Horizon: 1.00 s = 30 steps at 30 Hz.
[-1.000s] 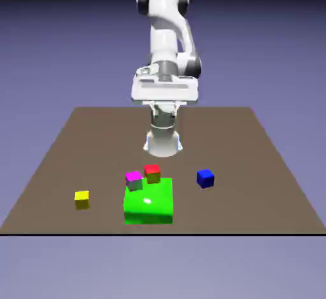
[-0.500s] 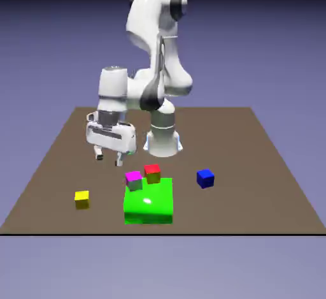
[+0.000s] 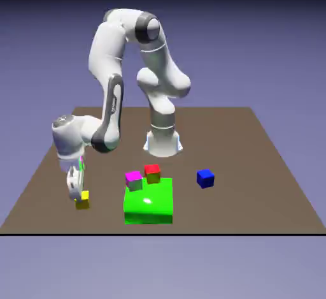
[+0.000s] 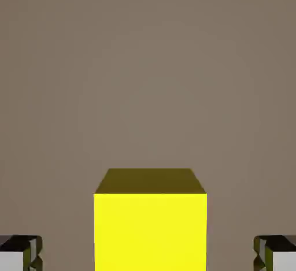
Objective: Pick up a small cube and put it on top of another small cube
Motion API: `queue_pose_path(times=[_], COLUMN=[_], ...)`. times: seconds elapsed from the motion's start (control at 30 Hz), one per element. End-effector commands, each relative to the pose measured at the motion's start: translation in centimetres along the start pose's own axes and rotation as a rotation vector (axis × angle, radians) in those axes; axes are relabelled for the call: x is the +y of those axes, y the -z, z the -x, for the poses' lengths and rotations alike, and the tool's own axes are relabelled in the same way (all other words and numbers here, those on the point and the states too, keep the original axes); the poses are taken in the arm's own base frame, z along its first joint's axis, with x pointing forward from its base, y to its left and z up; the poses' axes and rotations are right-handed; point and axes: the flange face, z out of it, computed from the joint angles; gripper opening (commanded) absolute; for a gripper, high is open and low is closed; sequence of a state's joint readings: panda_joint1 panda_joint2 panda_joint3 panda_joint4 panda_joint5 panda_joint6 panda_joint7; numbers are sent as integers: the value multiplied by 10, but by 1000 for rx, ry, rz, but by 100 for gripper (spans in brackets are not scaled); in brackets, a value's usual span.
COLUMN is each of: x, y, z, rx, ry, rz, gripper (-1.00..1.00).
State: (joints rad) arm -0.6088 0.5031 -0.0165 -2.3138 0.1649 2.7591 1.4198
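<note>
The gripper (image 4: pixel 148 255) is hovering with its fingers spread on either side of the yellow cube (image 4: pixel 150 232), touching neither side. The cube is sitting on the brown table (image 3: pixel 255 211), with the green block (image 3: pixel 149 202) and blue cube (image 3: pixel 205 178) lying toward the exterior view's right.

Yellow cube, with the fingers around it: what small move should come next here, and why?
Probably ease the pincer closed on the yellow cube: in the hand view the cube sits midway between the two open fingertips, with a gap on each side, so closing should grip it evenly; if the tips are still too high, a slight lowering first.
</note>
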Motion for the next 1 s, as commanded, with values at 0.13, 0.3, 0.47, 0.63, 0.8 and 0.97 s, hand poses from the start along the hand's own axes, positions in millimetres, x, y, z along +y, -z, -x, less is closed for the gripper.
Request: queue_pose_path(times=[0.13,0.3,0.47,0.63,0.8,0.97], x=[-1,-11,64,172,287,379], y=[43,129,136,132,121,91], z=[1,59,191,281,323,309], rx=[0,-22,-74,-86,-61,15], ry=[0,27,144,264,378,469], rz=[0,-96,-72,-31,-5,18], gripper=[-100,-100,-100,-100,-100,-100])
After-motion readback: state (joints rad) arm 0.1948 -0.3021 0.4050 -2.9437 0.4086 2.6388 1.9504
